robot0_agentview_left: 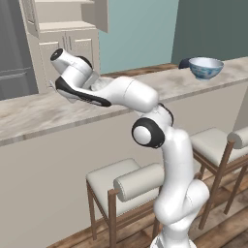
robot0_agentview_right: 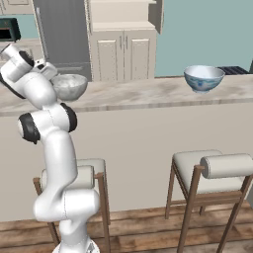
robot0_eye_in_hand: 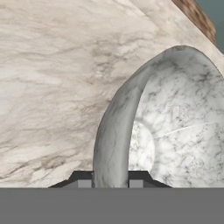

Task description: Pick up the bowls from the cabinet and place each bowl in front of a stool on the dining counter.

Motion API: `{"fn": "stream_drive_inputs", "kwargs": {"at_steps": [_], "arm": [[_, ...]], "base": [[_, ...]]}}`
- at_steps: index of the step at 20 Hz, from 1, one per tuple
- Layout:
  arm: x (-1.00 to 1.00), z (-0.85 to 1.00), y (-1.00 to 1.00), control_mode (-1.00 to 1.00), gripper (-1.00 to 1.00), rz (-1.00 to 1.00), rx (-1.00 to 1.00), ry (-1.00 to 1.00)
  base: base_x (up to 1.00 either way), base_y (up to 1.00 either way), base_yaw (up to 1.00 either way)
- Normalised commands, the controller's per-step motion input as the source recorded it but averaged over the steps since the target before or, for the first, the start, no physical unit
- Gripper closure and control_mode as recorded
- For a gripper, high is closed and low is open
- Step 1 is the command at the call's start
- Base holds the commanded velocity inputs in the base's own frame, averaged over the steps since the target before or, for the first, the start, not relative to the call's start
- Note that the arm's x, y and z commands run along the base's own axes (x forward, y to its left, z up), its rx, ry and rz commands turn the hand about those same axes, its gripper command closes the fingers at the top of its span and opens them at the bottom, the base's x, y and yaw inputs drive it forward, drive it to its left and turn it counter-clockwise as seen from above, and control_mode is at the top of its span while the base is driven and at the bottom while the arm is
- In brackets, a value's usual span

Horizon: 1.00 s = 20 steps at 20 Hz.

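Note:
My gripper [robot0_eye_in_hand: 111,181] is shut on the rim of the grey speckled bowl [robot0_eye_in_hand: 175,127], one finger inside and one outside. That bowl [robot0_agentview_right: 69,86] sits low at the left part of the dining counter [robot0_agentview_right: 148,94]; I cannot tell whether it touches the top. The arm half hides the grey bowl [robot0_agentview_left: 100,84]. The white and blue bowl [robot0_agentview_left: 206,68] stands upright farther right on the counter [robot0_agentview_left: 34,114], above the right stool [robot0_agentview_right: 217,165]. This patterned bowl [robot0_agentview_right: 203,78] is apart from the gripper [robot0_agentview_right: 48,70]. The cream cabinet [robot0_agentview_right: 126,49] stands behind the counter.
Two cushioned wooden stools stand against the counter's grey front wall, one [robot0_agentview_left: 121,181] by the arm and one [robot0_agentview_left: 218,140] to the right. A dark grey tall panel [robot0_agentview_right: 62,29] stands beside the cabinet [robot0_agentview_left: 68,41]. The counter's far edge [robot0_eye_in_hand: 192,17] runs close past the held bowl.

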Motion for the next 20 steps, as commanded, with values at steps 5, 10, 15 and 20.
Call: {"fn": "stream_drive_inputs", "kwargs": {"at_steps": [5, 10, 15, 20], "arm": [[0.11, -0.06, 0.0, -1.0, 1.0, 0.0, 0.03, 0.0], [0.07, -0.06, 0.0, -1.0, -1.0, 0.0, 0.03, 0.0], [0.08, -0.01, 0.0, -1.0, -1.0, 0.0, 0.01, 0.0], [0.03, 0.0, 0.0, -1.0, -1.0, 0.0, 0.0, 0.0]], "base": [[0.0, 0.0, 0.0], [0.0, 0.0, 0.0], [0.0, 0.0, 0.0], [0.0, 0.0, 0.0]]}}
